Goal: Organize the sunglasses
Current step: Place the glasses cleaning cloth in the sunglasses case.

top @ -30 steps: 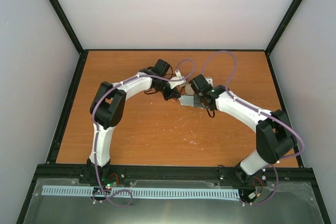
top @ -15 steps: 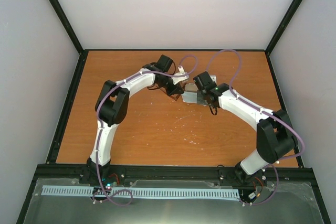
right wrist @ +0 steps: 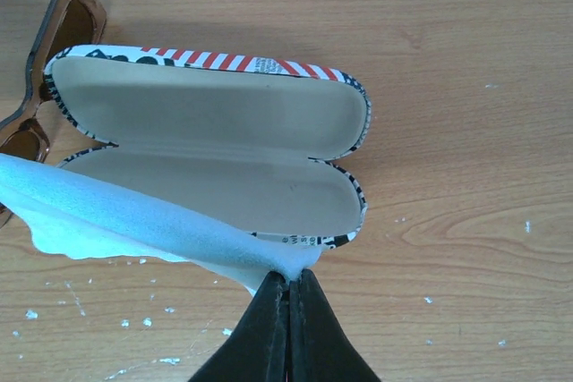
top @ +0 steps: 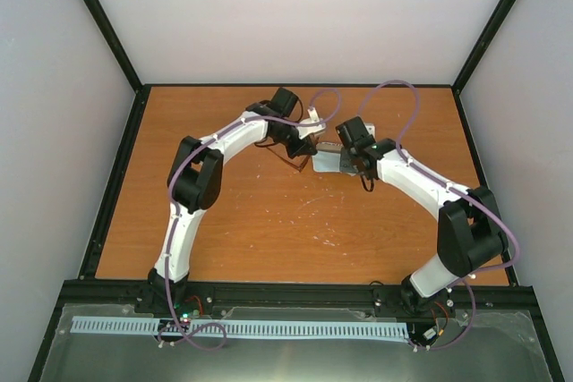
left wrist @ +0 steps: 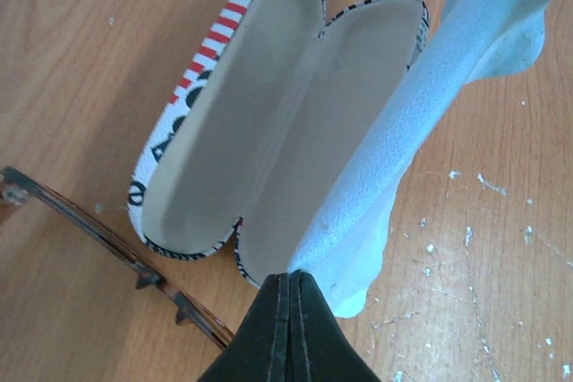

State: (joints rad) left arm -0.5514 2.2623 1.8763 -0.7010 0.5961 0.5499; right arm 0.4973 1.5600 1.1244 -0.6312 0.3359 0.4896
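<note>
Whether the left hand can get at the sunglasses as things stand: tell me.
Probably not yet. The sunglasses lie uncovered on the table beside the open glasses case, close by, but the left hand is shut on a corner of the blue cloth. It would have to let go first.

R gripper pinches cloth; case open.

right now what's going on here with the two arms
Both arms are handling the light blue cloth: the left gripper and the right gripper are each shut on one end, holding it stretched along one edge of the open flag-patterned case. The case is empty. The sunglasses lie on the table beside it, not yet put away.
</note>
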